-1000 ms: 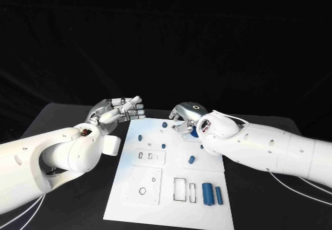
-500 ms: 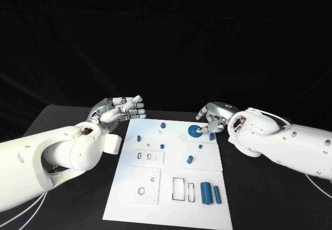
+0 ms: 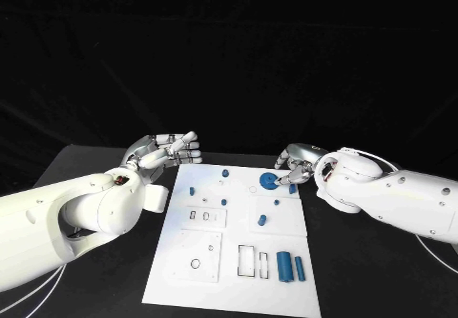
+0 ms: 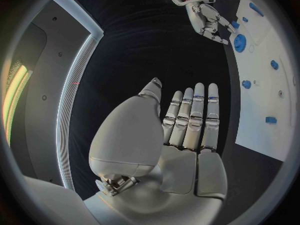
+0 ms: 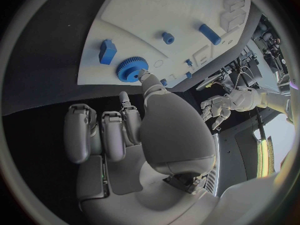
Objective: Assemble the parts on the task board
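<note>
- Head view: the flat white rectangular task board [image 3: 286, 265] lies in the middle of the black table [image 3: 86, 165], running away from the robot.
- The left silver hand [image 3: 164, 151] hovers beside the board's far left corner, over the table and off the board. In the left wrist view its fingers [image 4: 194, 115] lie straight and side by side, the thumb set a little apart, with nothing in the palm: a loosely open, empty hand.
- The right silver hand [image 3: 298, 165] is at the board's far right edge. Its fingertips are at the round blue toothed gear [image 3: 269, 180], which sits on the board near that corner.
- In the right wrist view the thumb tip meets the rim of the gear [image 5: 131, 69]; the other fingers [image 5: 103, 132] are curled in, away from the gear. I cannot tell whether the gear is gripped or only touched.
- A small blue block [image 5: 107, 51] stands on the board just beside the gear.
- Near the board's close right edge, a thick blue cylinder [image 3: 284, 265] and a thinner blue rod [image 3: 300, 268] lie side by side, next to a rectangular slot [image 3: 247, 261].
- Several small blue pegs [image 3: 224, 173] are scattered over the far half of the board.
</note>
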